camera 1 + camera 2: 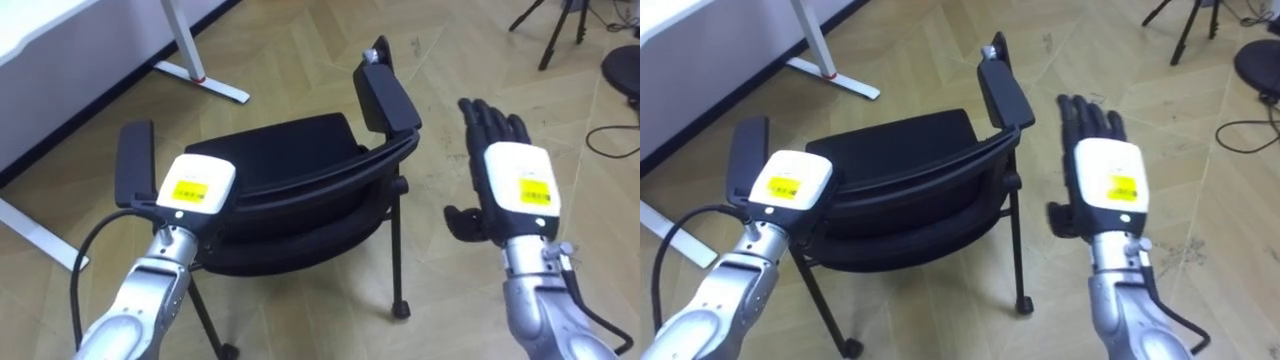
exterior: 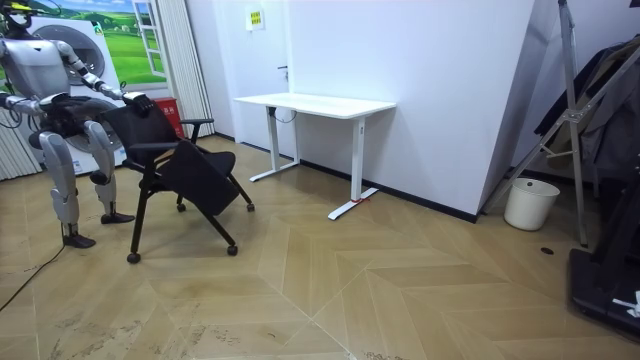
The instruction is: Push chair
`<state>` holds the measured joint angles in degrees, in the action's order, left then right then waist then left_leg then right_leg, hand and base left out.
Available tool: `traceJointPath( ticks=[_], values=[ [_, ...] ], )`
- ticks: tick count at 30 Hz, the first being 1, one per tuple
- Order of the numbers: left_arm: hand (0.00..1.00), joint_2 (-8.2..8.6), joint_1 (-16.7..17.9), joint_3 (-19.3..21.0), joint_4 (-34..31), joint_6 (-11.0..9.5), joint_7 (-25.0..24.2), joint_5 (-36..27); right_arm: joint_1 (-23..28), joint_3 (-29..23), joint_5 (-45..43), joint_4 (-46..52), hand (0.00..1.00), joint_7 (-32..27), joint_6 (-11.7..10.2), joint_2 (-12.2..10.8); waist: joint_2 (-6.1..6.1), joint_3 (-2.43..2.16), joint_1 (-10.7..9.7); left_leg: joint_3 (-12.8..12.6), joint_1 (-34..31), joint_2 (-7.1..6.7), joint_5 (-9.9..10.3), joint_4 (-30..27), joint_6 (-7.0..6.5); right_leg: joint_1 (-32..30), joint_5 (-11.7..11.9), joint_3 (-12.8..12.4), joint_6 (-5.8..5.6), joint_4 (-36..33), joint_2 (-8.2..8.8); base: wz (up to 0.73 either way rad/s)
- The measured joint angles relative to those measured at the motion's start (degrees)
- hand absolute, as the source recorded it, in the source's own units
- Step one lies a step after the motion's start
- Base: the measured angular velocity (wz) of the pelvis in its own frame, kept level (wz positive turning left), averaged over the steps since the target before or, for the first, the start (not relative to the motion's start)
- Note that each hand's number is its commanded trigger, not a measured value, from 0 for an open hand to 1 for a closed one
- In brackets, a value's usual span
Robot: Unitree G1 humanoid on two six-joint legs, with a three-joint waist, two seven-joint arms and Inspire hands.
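A black chair with two armrests stands right in front of me, its backrest rim nearest. My left hand rests on the backrest's left end beside the left armrest, with its fingers hidden under the hand. To the right of the right armrest, my right hand hovers open with straight fingers, apart from the chair. In the room view I stand at the left behind the chair, both arms stretched toward it.
A white desk stands ahead on my left, its foot near the chair. Tripod legs and a cable lie on the wooden floor at the upper right. A white bucket stands by the far wall.
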<state>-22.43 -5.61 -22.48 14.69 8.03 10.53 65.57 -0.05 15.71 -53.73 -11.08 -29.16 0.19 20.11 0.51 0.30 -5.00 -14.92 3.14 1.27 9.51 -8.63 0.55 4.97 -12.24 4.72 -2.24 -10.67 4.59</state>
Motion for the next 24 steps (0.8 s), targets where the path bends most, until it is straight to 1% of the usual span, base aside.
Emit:
traceJointPath(
  ticks=[2, 5, 11, 17, 24],
  values=[
    [1.0, 0.09, -0.24, -0.43, 0.05, 0.19, 0.04, 0.05, -0.02, 1.54, -2.14, 0.03, 0.0, 0.93, 0.31, 0.03, -0.09, 0.05, 0.53, 0.07, 0.15, -0.03, 0.0, 0.07, 0.0, 0.15, 0.0, -0.02, 0.0, 0.0, 0.0, 0.0],
    [1.0, 0.19, -0.49, -1.0, 0.36, 0.27, 0.05, 0.08, -0.04, 3.57, -2.86, 0.03, 0.0, 3.3, 1.08, 0.03, -0.11, 0.07, 0.87, 0.11, 0.57, -0.04, 0.0, 0.23, 0.0, 0.52, 0.0, -0.01, 0.0, 0.02, 0.0, 0.0],
    [1.0, 0.86, -2.32, -1.87, 2.4, -0.02, 0.18, 0.28, -0.04, 4.4, -3.92, 0.04, 0.0, 5.55, 1.14, 0.02, -0.25, 0.16, 1.99, 0.71, 0.55, -0.05, 0.0, 0.24, 0.0, 0.67, 0.0, 0.16, 0.0, 0.04, 0.0, 0.01],
    [1.0, 1.03, -2.69, -2.26, 2.72, -0.02, 0.18, 0.27, -0.03, 6.94, -5.4, 0.04, 0.0, 6.9, 1.14, 0.0, -0.34, 0.22, 2.25, 1.01, 0.56, -0.06, 0.0, 0.13, 0.0, 0.87, 0.0, 0.46, 0.0, 0.05, 0.0, 0.01],
    [1.0, 1.04, -3.05, -2.59, 3.21, 0.02, 0.18, 0.19, -0.07, 7.78, -5.38, 0.04, 0.0, 7.51, 1.27, -0.17, -0.34, 0.22, 2.33, 1.32, 0.52, -0.05, 0.0, 0.0, 0.0, 1.06, 0.0, 0.73, 0.0, 0.04, 0.0, 0.02]
  ],
)
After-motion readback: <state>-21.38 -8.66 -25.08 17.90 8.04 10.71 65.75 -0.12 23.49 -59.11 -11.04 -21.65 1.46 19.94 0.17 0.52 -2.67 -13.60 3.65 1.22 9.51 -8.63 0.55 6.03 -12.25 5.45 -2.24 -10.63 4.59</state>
